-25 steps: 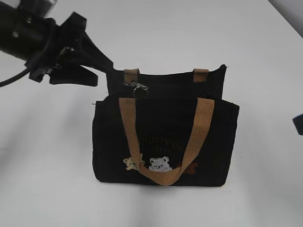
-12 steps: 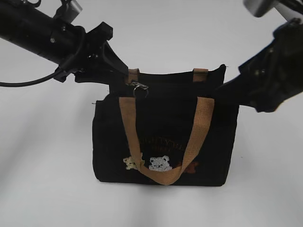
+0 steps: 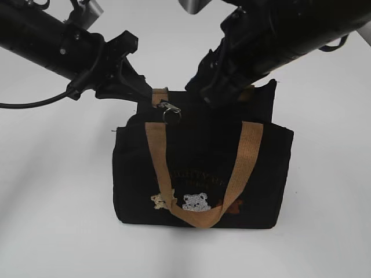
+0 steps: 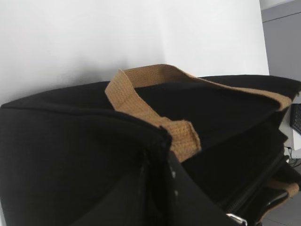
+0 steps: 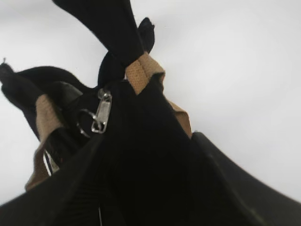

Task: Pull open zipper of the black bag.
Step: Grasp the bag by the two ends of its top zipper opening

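The black bag (image 3: 197, 162) stands upright on the white table, tan handles hanging down its front. Its zipper pull (image 3: 170, 109), a silver clasp with a ring, hangs at the top edge near the left end. My left gripper (image 3: 145, 95) is shut on the bag's top left corner; in the left wrist view its jaws (image 4: 157, 155) pinch the black fabric edge. My right gripper (image 3: 206, 87) hovers over the top edge, right of the pull. In the right wrist view it (image 5: 148, 137) is open and straddles the bag (image 5: 146, 160), with the zipper pull (image 5: 102, 112) ahead of its left finger.
The white table (image 3: 58, 202) surrounds the bag on all sides. A tan handle (image 4: 141, 108) lies across the bag's top beside my left jaws. Both black arms reach in above the bag's top edge.
My right arm has swung in from the right to above the bag's top. My left gripper has closed on the bag's left corner. The bag has stayed in place.
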You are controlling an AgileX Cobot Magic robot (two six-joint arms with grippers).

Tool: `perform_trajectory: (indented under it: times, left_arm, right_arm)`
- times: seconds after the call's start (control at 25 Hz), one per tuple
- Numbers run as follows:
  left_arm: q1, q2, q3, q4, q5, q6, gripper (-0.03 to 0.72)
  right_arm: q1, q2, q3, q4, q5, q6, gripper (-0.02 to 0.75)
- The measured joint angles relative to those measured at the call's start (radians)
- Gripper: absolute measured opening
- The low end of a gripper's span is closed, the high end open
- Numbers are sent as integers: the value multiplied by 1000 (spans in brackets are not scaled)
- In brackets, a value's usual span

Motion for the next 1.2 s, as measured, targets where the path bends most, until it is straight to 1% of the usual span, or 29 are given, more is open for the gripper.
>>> perform_trajectory:
  times: [0.16, 0.48, 0.68, 0.88, 1.08, 1.2]
  left_arm:
    - [0, -15, 0, 4, 10, 0, 25]
    - [0, -32, 0, 29, 20, 1, 24]
    - [0, -32, 0, 29, 19, 1, 23]
    - [-1, -32, 0, 29, 19, 1, 23]
    - [-1, -32, 0, 29, 18, 1, 23]
    - [-2, -32, 0, 29, 18, 1, 23]
  right_arm:
    - [0, 81, -47, 21, -3, -4, 404]
    - [1, 92, -55, 178, 18, -136, 394]
    - [1, 77, -55, 279, 80, -271, 358]
    - [1, 80, -55, 301, 103, -322, 332]
    - [1, 120, -55, 305, 132, -338, 324]
    - [1, 132, -55, 305, 112, -338, 316]
